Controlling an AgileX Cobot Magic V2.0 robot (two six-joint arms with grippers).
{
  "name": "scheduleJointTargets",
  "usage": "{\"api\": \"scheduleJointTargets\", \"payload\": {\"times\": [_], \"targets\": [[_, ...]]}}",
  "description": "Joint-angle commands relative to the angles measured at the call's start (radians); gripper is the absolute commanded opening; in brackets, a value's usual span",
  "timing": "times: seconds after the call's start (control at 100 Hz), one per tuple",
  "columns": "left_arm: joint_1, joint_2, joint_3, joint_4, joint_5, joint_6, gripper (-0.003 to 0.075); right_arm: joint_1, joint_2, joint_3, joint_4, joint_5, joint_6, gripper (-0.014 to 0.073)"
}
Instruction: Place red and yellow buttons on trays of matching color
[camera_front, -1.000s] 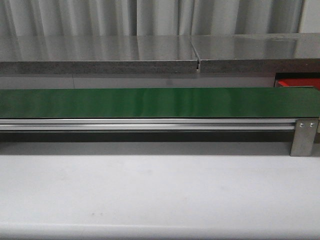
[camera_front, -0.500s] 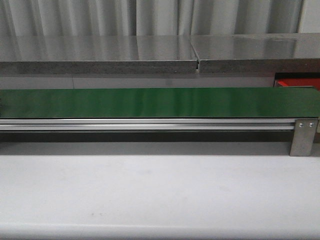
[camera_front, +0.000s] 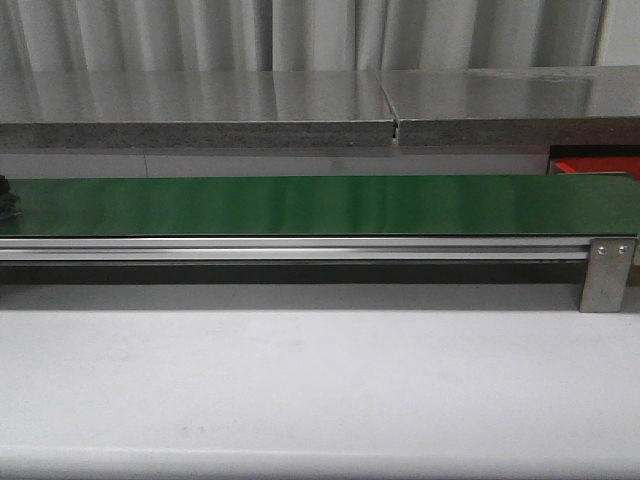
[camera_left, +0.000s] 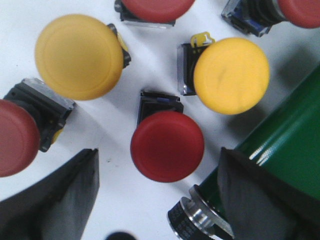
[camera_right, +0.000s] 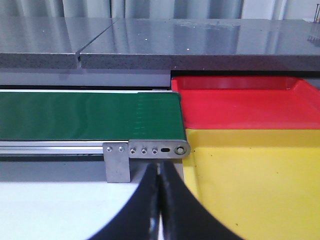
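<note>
Buttons: red (camera_left: 167, 145) and yellow (camera_left: 231, 75) mushroom-head ones, clustered on white table beside end of green belt (camera_left: 287, 135).
Progress: none on red tray (camera_right: 240, 107) or yellow tray (camera_right: 260, 180); both bare, whole sort left.
Orientation: middle red button standing upright, cap toward camera, black base beneath; cap-to-base axis vertical.
Left gripper (camera_left: 157, 195): spread wide, straddling that red button, nothing grasped.
Right gripper (camera_right: 159, 210): clenched, empty, facing trays at belt's end.
</note>
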Motion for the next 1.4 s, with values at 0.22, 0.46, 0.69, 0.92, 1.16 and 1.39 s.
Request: {"api": "scheduleJointTargets", "payload": {"times": [0.22,0.46,0.69,0.92,1.16,1.39], "targets": [[-0.001,-0.019,-0.024,-0.015,-0.028,-0.001,0.0494,-0.004,-0.017,-0.022,-0.001,-0.075,-0.002,-0.0117],[-0.001,-0.019,-0.024,-0.017,-0.049,-0.001,0.0386,-0.004,-0.017,-0.022,-0.001,-0.075,-0.002,-0.0117],[-0.001,-0.019,-0.024,-0.019,-0.065,-0.001,0.0217,-0.004,-0.017,-0.022,-0.001,-0.075,-0.002,-0.0117],[-0.006,-0.051,-0.024,-0.013,-0.027,0.008,0.0208,-0.004,-0.017,-0.022,-0.001,-0.075,-0.002,-0.0117],[-0.040,-0.194,-0.024,0.052,0.010,0.011,0.0208,-0.004,-0.017,-0.022,-0.001,-0.075,-0.002,-0.0117],[-0.075,-0.237,-0.076,0.030,0.079,0.011,0.0208,-0.004,-0.017,-0.022,-0.001,-0.075,-0.002,-0.0117]]}}
